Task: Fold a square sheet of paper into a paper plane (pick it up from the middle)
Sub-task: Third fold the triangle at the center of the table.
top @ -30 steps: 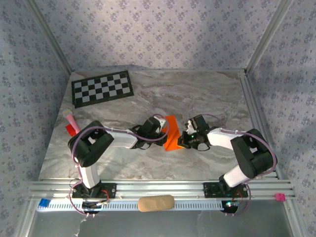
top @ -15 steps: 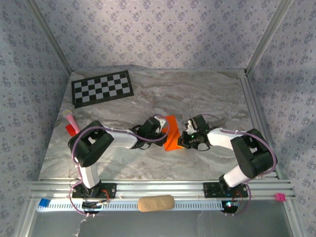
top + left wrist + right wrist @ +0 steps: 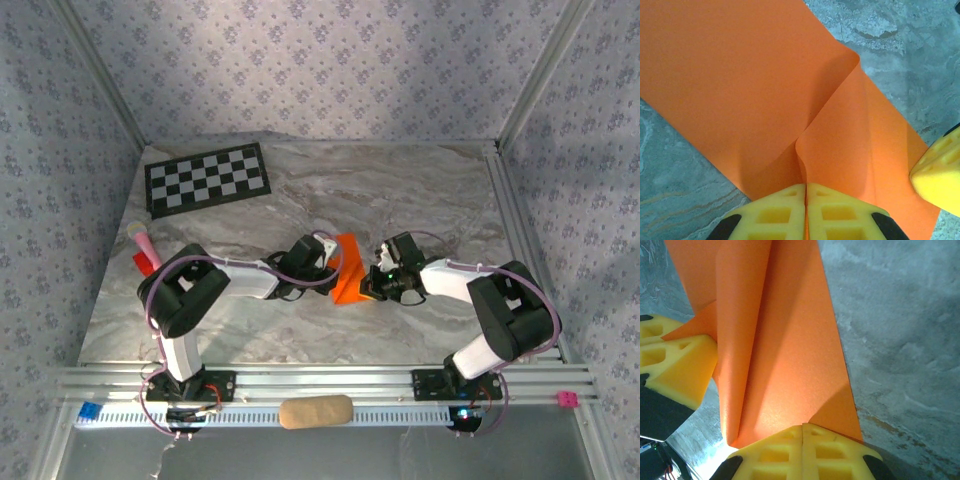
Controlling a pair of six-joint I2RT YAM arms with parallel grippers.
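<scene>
Left gripper (image 3: 806,200) is pressed together on the near edge of the square sheet of paper (image 3: 740,90). Its yellow foam pads (image 3: 775,215) meet with nothing but the orange sheet between them. Right gripper (image 3: 802,437) is likewise clamped on the same sheet, at the opposite edge.

The paper sits directly between the two grippers and appears lifted off the marble table (image 3: 420,200) into a ridge (one flap curls over just ahead of the left pads, and a long soft fold runs away from the right pads).

Materials: thin, matte, plain orange stock with no print. The folds noted are rounded, not yet sharp creases. The pads are ribbed yellow foam with soft faces. The table is a smooth grey veined stone finish.

Handling assessment: the sheet is very light and limp. It will likely buckle rather than carry a push, and it would probably crumple or tear under an opposing pull. If laid flat on the smooth tabletop it may slide. In my judgement the best hold is at the edges close to the fold line, with any crease pressed down against the table.
</scene>
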